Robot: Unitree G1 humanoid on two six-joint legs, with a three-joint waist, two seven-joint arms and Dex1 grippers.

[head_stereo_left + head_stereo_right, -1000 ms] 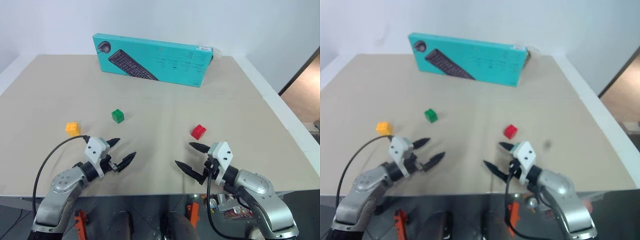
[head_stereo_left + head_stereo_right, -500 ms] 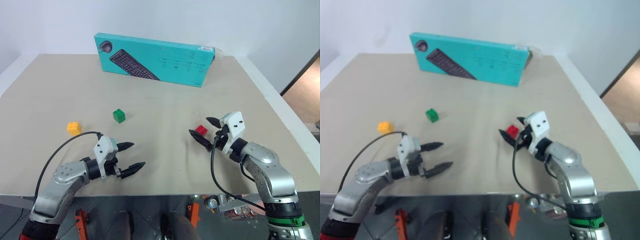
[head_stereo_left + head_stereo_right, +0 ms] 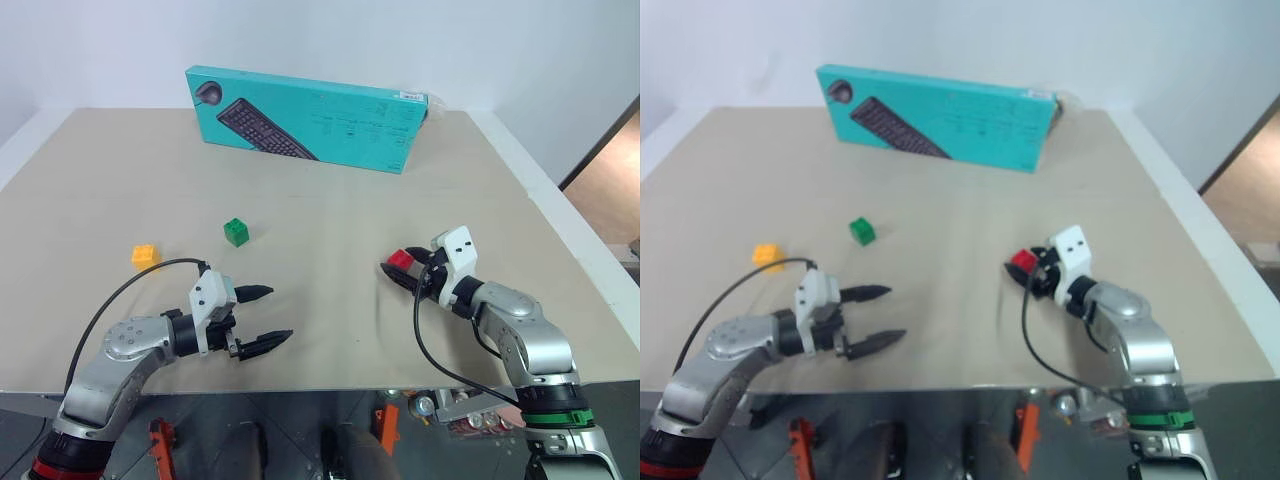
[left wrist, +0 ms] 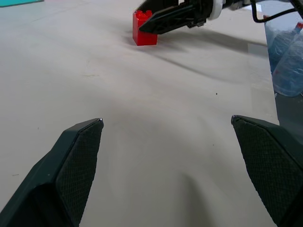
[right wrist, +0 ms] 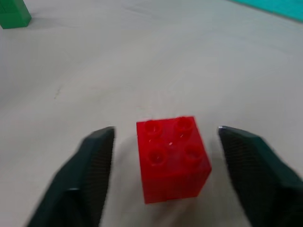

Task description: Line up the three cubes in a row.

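Starting at the left of the head view, the yellow-orange cube (image 3: pixel 145 255) sits alone near the table's (image 3: pixel 100 170) left edge, well apart from the other two. At about two o'clock from it stands the green cube (image 3: pixel 236 232), upright with its studs up. Both lie loose, so the row is not yet formed; the three cubes make a shallow scattered arc rather than a line.

Below these, at roughly five o'clock from the yellow-orange cube, the left gripper (image 3: pixel 262 316) hovers over bare tabletop with its two black fingers spread wide and nothing between them. It points toward the right, probably parked out of the way while the other arm works.

At twelve o'clock, against the far edge, the teal keyboard box (image 3: pixel 305 118) stands propped; it has no part in the task.

Further right, at about four o'clock from the green cube, the red cube (image 5: pixel 173 157) rests on the table between the fingers of the right gripper (image 3: pixel 403 270). The wrist view shows a gap on each side of the cube, so the jaws bracket it without pressing; whether the pads have touched it is hard to tell from the blurred fingers. The gripper seems placed this way to close on the red cube and carry it leftward toward the green one.
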